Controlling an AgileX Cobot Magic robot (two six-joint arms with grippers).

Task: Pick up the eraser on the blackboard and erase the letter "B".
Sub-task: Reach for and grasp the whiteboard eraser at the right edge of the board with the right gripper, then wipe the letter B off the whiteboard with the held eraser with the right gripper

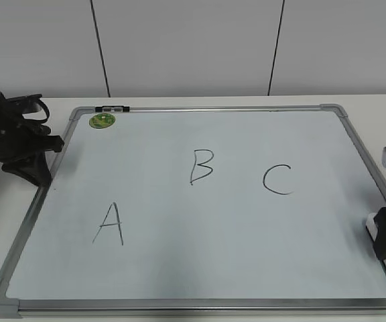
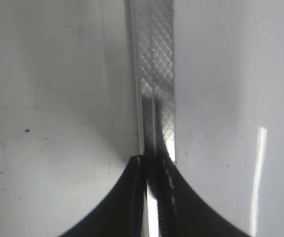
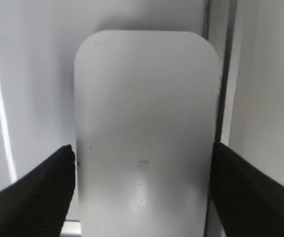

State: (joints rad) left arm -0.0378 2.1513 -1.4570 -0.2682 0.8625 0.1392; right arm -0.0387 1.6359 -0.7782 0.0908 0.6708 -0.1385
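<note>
White eraser (image 3: 144,133) lay at the blackboard's (image 1: 200,268) near right edge, bracketed by the right hand (image 3: 142,197), spread open and not yet clenched. Grasping step, by the look of it. Next: close, lift, carry left to the letter "B" (image 1: 202,166). Left hand (image 2: 152,168) pressed shut over the left frame.

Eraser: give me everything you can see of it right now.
The eraser is a white, smooth plastic block with rounded corners and faint embossed lettering on top. It lies flat at the blackboard's right edge beside the frame. The right gripper's fingers bracket its long sides; firm contact can't be confirmed. Its underside is hidden.
</note>
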